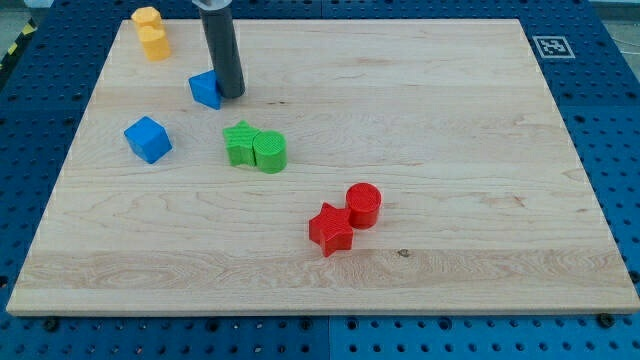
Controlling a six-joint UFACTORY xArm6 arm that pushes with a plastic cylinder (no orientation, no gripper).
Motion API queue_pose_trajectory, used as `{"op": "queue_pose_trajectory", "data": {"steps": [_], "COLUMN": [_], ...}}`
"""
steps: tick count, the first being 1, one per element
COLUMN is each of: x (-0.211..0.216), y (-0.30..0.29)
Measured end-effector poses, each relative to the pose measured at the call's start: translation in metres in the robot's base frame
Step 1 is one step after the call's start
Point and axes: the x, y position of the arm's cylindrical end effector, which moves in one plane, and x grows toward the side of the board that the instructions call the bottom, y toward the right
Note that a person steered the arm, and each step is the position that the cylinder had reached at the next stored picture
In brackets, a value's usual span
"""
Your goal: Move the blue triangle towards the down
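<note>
The blue triangle [205, 89] lies on the wooden board [420, 120] in the upper left. My tip [232, 95] stands right beside it, touching or almost touching its right side. The rod rises from there to the view's top edge. A blue cube [148, 138] sits below and to the left of the triangle.
Two yellow blocks [151, 33] sit close together at the top left. A green star [240, 142] and green cylinder [270, 151] touch below the triangle. A red star [331, 229] and red cylinder [364, 204] sit at lower centre. A marker tag [554, 46] lies top right.
</note>
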Motion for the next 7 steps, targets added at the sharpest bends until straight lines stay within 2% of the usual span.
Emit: {"op": "queue_pose_trajectory", "data": {"steps": [1,2,5,7], "x": [-0.037,-0.045,-0.022,-0.021], "y": [0.000,0.000,-0.009,-0.003]}}
